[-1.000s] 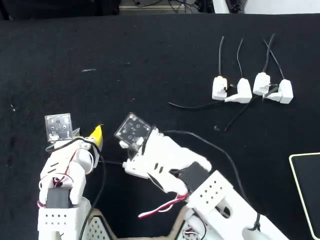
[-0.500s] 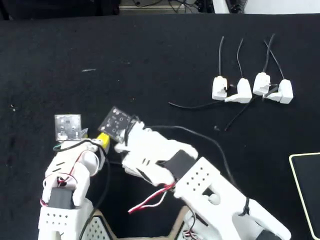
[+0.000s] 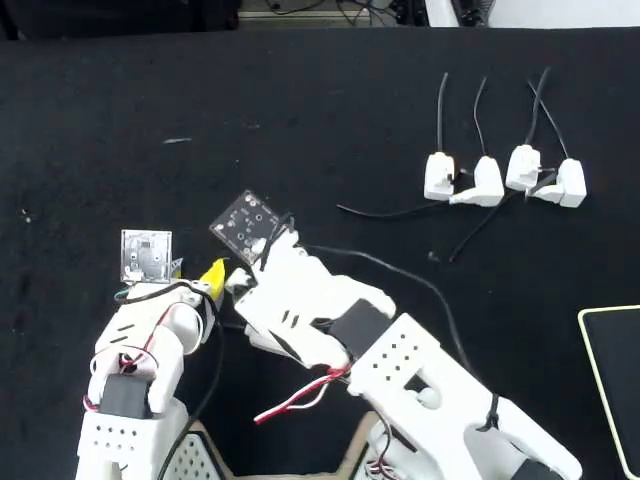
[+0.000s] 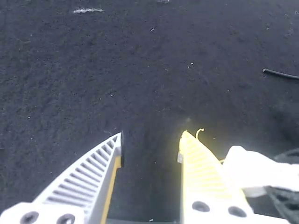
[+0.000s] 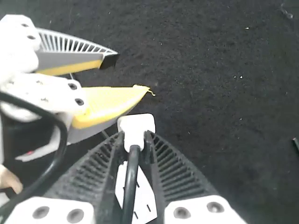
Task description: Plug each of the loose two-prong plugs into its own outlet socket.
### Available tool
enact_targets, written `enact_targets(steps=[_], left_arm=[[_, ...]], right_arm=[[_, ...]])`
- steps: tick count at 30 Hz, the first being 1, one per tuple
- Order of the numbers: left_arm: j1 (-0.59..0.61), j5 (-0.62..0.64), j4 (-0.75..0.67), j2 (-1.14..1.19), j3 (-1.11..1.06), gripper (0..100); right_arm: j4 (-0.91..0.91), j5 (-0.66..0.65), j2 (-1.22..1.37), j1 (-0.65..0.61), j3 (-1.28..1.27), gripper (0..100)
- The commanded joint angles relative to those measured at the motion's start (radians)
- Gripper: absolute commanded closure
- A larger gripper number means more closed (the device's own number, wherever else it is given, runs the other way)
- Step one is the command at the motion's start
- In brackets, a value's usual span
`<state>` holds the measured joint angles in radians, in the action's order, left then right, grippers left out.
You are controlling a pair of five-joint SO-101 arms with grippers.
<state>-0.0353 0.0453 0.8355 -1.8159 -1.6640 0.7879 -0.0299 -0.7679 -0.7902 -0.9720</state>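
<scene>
- Fingers (image 5: 175, 165) of your right gripper (image 5: 135, 135) are clamping a white plug (image 5: 136, 124), which is sticking out just past their tips.
- Its black cord (image 5: 129, 184) is running back between those fingers and, in the high view, is trailing off to the right across the black table (image 3: 300, 120).
- Your left gripper (image 4: 152, 136) is hovering with its fingers apart, one white and one yellow, and nothing is sitting between them.
- The held plug is sitting just beside the yellow finger (image 5: 110, 105); you cannot tell whether they are touching.
- Both grippers are sitting on the near side, left of centre, the right one just right of the left.
- Four white corded pieces (image 3: 487, 183) are lying in a row at the far right, well apart from both grippers; whether they are plugs or sockets you cannot tell.
- A loose black cable (image 3: 385, 212) is lying just near-left of that row.
</scene>
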Motion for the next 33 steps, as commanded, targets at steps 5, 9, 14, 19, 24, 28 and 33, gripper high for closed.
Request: enact_targets(steps=[5,9,14,19,24,28,33], left_arm=[[-0.021,-0.003,-0.006,-0.005,0.007,79],[-0.019,-0.003,-0.006,-0.005,0.007,79],[-0.021,-0.003,-0.006,-0.005,0.007,79],[-0.019,-0.003,-0.006,-0.005,0.007,79],[-0.018,-0.003,-0.006,-0.005,0.007,79],[-0.016,-0.003,-0.006,-0.005,0.007,79],[-0.013,-0.003,-0.006,-0.005,0.008,79]], right_arm=[[-0.043,0.034,0.002,-0.026,0.062,98.8],[-0.043,0.034,0.002,-0.026,0.062,98.8],[-0.058,0.034,0.002,-0.026,0.061,98.8],[-0.104,0.034,0.002,-0.028,0.031,98.8],[-0.104,0.031,0.002,-0.026,0.022,98.8],[-0.100,0.023,0.002,-0.023,0.021,98.8],[-0.098,-0.084,-0.004,0.009,-0.016,98.8]])
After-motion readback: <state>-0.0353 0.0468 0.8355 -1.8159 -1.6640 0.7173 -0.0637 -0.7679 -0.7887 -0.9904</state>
